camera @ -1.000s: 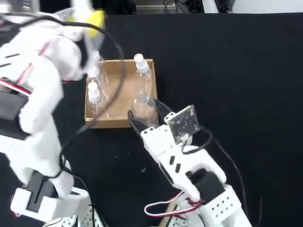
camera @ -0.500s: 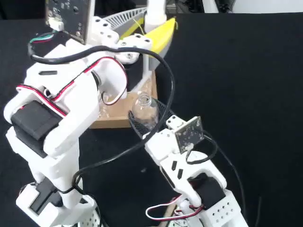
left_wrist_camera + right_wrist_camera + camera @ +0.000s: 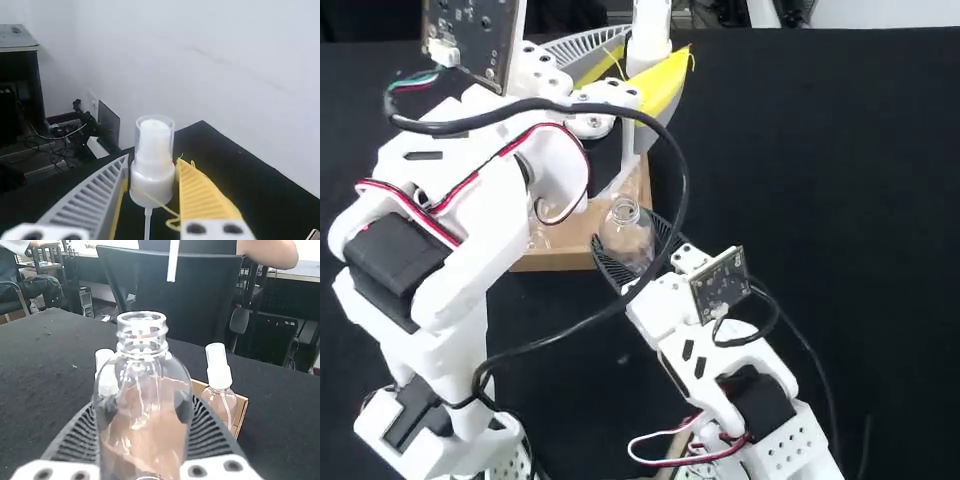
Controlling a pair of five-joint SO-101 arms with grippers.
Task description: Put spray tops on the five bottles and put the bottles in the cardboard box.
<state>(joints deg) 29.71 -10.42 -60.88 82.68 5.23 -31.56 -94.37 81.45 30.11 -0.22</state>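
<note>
Capping an open bottle is the step in hand, as I judge it. My right claw (image 3: 625,238) is closed part-way round the clear bottle (image 3: 142,405), its ribbed black jaws pressing the body from both sides. It holds the bottle just off the near right corner of the cardboard box (image 3: 555,262), above the bench (image 3: 820,150). The bottle stands upright, with its long axis vertical and its bare threaded mouth pointing up.

My left claw (image 3: 152,172) is nipped shut on the collar of a spray top (image 3: 152,155), held high over the far right part of the box. The top is also upright, with its clear cap uppermost. Its thin dip tube (image 3: 172,260) hangs straight down, well above the bottle's mouth and, as far as I can tell, not yet directly over it.

At least two capped bottles (image 3: 218,385) already stand in the box, so I take this to be a later bottle of the five. How many more the box holds I cannot tell.

The next move calls for bringing the tube's end nearer and centring it over the mouth. Then the tube has to be threaded in, keeping both axes in line. The tube is slender and may catch on the rim, so the bottle must be held steady while the collar comes down onto the threads.
</note>
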